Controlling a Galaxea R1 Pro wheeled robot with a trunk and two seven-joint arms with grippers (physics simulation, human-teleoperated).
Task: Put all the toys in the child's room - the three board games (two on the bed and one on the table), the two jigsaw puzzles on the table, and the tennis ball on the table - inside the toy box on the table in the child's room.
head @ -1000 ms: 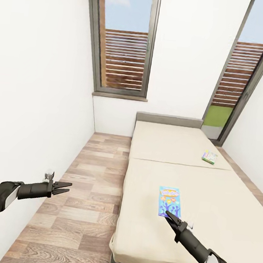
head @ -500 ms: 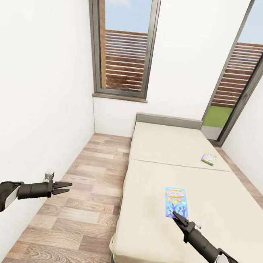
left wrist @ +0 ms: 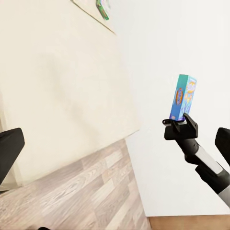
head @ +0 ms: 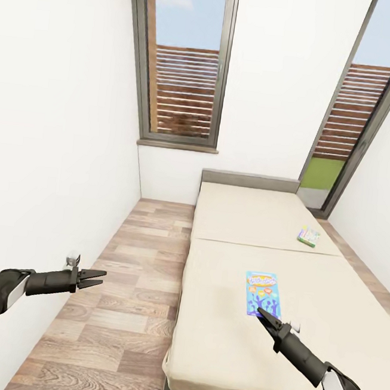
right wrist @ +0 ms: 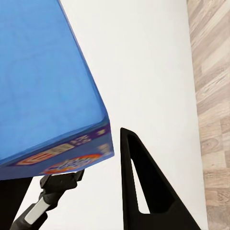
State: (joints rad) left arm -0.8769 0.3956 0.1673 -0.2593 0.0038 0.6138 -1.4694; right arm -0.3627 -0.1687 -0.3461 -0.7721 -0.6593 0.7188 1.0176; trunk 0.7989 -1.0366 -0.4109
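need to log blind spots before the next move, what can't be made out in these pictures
- Right gripper, head view: its tips overlap the blue board game, so whether the jaws grip it is unclear. In the right wrist view the box covers one finger.
- Pale green board game, head view: too small to read its print.
- Bed, head view: near edge cut off by the picture's bottom.
- Left gripper: empty, over the floor.

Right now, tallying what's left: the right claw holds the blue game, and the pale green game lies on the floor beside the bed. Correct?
No: the pale green game lies on the bed's far mattress pad, as the head view shows. The right claw does hold the blue game.
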